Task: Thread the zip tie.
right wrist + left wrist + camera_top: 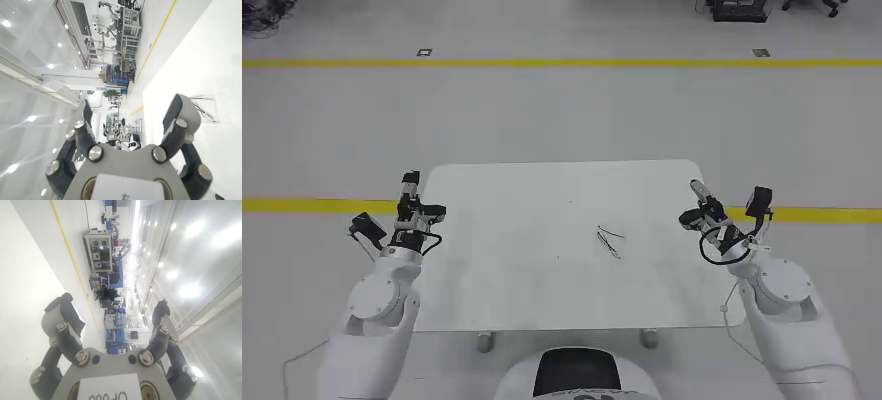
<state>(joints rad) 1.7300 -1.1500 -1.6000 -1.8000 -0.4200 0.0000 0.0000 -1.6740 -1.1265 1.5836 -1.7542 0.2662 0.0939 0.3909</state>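
Zero steps of the threading are done, judged from how things lie. Item 1, zip tie (610, 241): thin dark strands lying loose and flat on the white table (522, 280), a little to the right of its middle and nearer the right arm. At least two strands cross each other, and the right wrist view hints at a third. The exact count cannot be told, nor can a head be told from a tail. No strand is formed into a loop and none is lifted. A faint clear rectangle (213, 106), possibly a sheet or shallow tray, seems to lie under them. Item 2, pincers, two in all. Left pincer (113, 300): released, fingers spread wide with nothing between them, held by the table's left edge, well apart from the strands. Right pincer (131, 100): likewise released and empty, held by the table's right edge, with the strands near but not touched. Item 3, table: one, white, with rounded corners. Outstanding, as a judgement: the whole job. One strand is to be singled out and picked up, its tail and head each held, the tail fed through the head and drawn through. The crossing of the strands may make it awkward to take one alone.
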